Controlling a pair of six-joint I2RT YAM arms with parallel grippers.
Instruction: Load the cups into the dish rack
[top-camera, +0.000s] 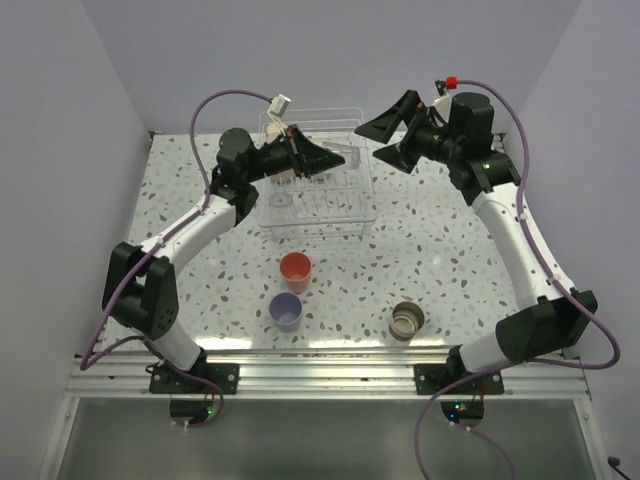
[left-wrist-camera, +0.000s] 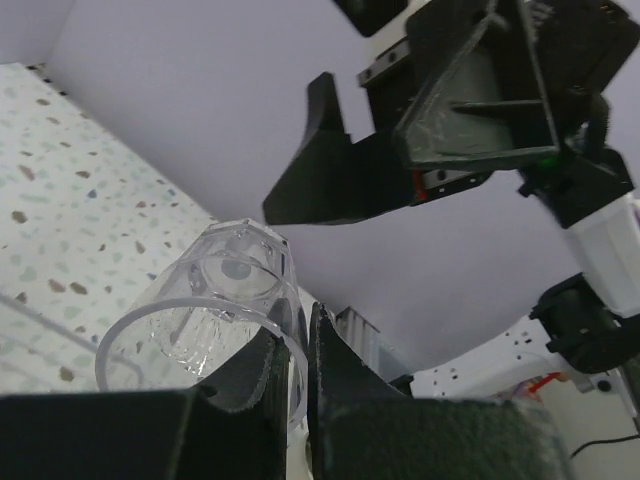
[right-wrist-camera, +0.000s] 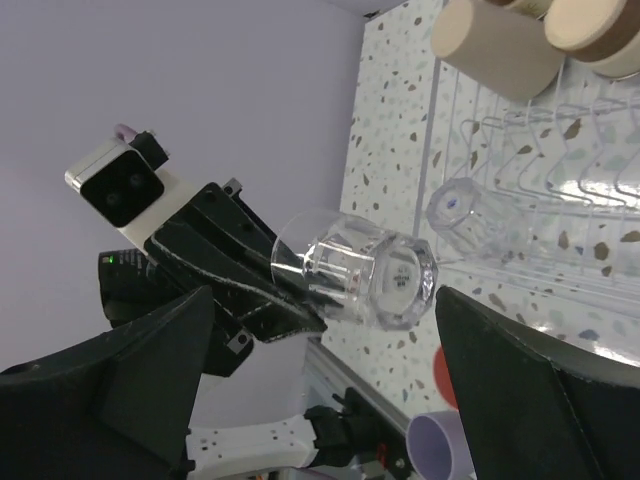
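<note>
Above the dish rack (top-camera: 320, 225), the left end effector (left-wrist-camera: 293, 335) is clenched on a clear glass cup (left-wrist-camera: 215, 300), its two fingers (left-wrist-camera: 345, 385) pinching the cup's wall at the rim. The glass hangs in the air above the prongs, tipped nearly onto its side — the right wrist view looks straight at its faceted base. The right end effector (top-camera: 368, 143) is released and holds nothing. Its jaws stand wide apart near the rack's far right corner, pointed toward the held glass without touching it.

Inside the rack, a second glass cup (right-wrist-camera: 470, 215) lies among the prongs on the left side. At the rack's far left corner sit the beige cup (right-wrist-camera: 495, 45) and, just beside it, a tan brown-rimmed cup (right-wrist-camera: 600, 30). Whether more tan cups sit behind them I cannot tell.

Three cups are on the counter (top-camera: 450, 250), outside the rack. The coral-red cup (top-camera: 295, 268) stands upright just in front of the rack, and the lavender cup (top-camera: 287, 311) stands upright a little nearer the arm bases — the two are close but apart. Well to their right, near the counter's near edge, another tan cup (top-camera: 407, 320) seems to lie on its side.
</note>
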